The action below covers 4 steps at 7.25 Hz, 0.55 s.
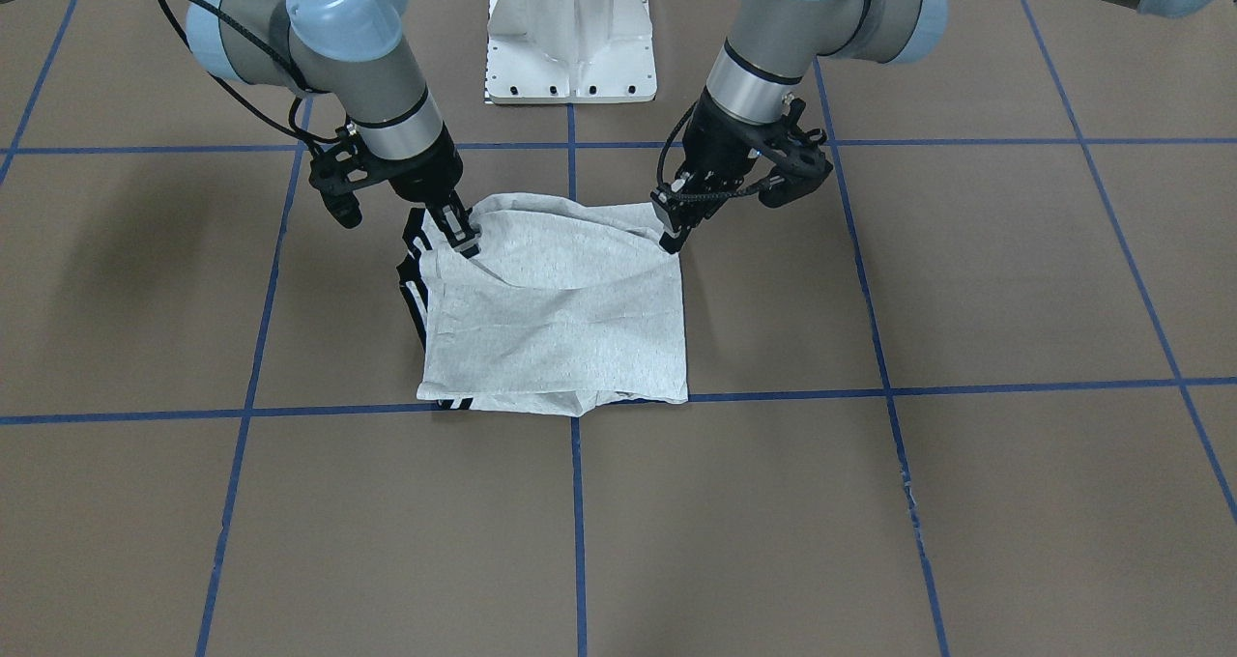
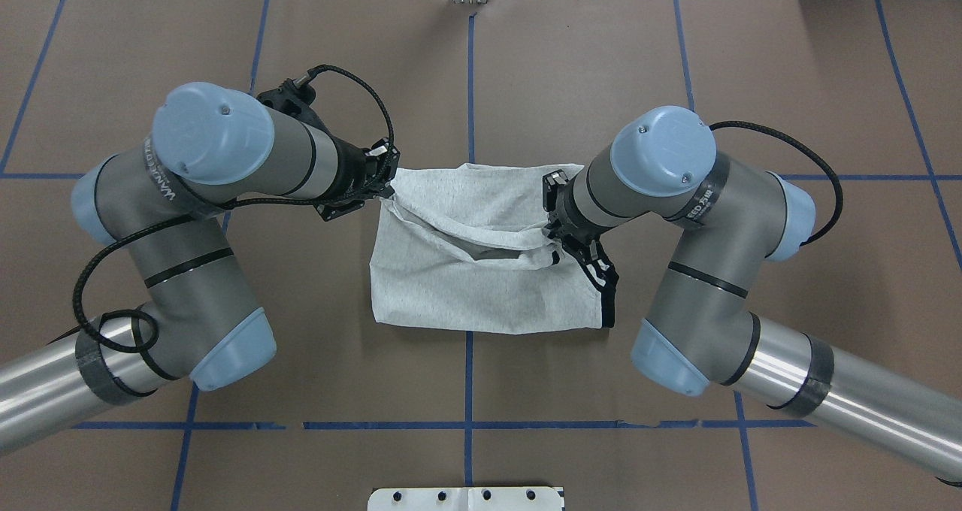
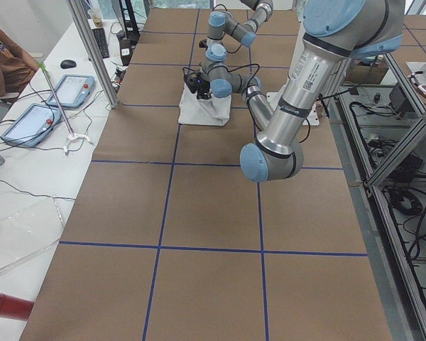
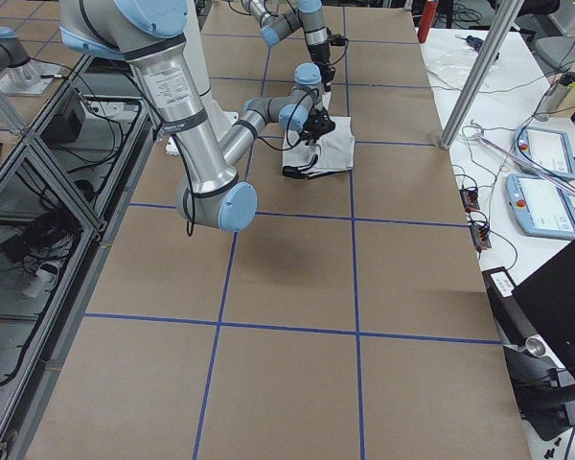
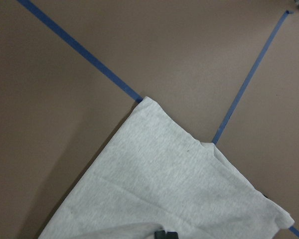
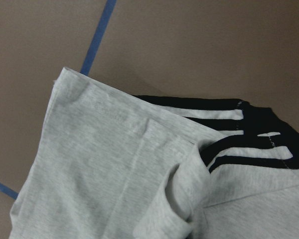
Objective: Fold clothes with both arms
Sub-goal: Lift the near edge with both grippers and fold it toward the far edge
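Observation:
The light grey T-shirt [image 1: 570, 319] lies folded into a rough square at the middle of the table [image 1: 870, 502]. Its black striped trim [image 1: 416, 280] shows on my right side. My left gripper [image 1: 669, 242] is shut on the shirt's near corner on my left. My right gripper [image 1: 466, 242] is shut on the near corner on my right. Both corners are raised a little, so the near edge sags between them in the overhead view [image 2: 481, 244]. The left wrist view shows plain grey cloth [image 5: 174, 189]. The right wrist view shows grey cloth over black stripes [image 6: 229, 144]. The print is hidden.
The white pedestal [image 1: 570, 39] stands at the table's robot side. Blue tape lines [image 1: 577, 502] cross the brown table cover. Tablets [image 3: 32, 121] and cables lie on a side bench beyond the far edge. A red cylinder [image 3: 3, 305] lies at that bench's end.

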Tool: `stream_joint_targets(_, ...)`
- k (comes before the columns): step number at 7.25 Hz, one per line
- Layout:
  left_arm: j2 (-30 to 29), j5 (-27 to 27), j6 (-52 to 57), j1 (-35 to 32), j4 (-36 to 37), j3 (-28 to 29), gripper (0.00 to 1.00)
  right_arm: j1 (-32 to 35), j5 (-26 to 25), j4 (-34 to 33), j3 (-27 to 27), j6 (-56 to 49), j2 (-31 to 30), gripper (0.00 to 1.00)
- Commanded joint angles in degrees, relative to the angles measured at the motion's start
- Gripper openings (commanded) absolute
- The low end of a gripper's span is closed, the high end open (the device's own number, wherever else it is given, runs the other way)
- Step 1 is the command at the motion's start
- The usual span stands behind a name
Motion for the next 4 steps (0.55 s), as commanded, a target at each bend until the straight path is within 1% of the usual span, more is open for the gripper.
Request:
stream_joint_targets(1, -2.1, 0.4, 1.6, -1.8, -5.9, 8.7, 0.0, 2.1, 0.8, 2.0, -7.4, -2.8, 3.4, 0.0)
stream_joint_targets(2, -3.5, 0.4, 7.0, -3.8, -7.6, 13.7, 0.0, 5.3, 1.2, 2.0, -12.9, -6.0, 7.2, 0.78)
stream_joint_targets(3, -6.5, 1.8, 13.3, -6.1, -12.6, 23.0, 0.6, 8.3, 2.6, 2.5, -22.9, -13.6, 13.3, 1.0)
stream_joint_targets(4, -7.3, 6.1, 17.2, -7.5, -15.2, 26.4, 0.69, 13.6, 7.9, 4.8, -26.5, -18.9, 14.1, 1.0)
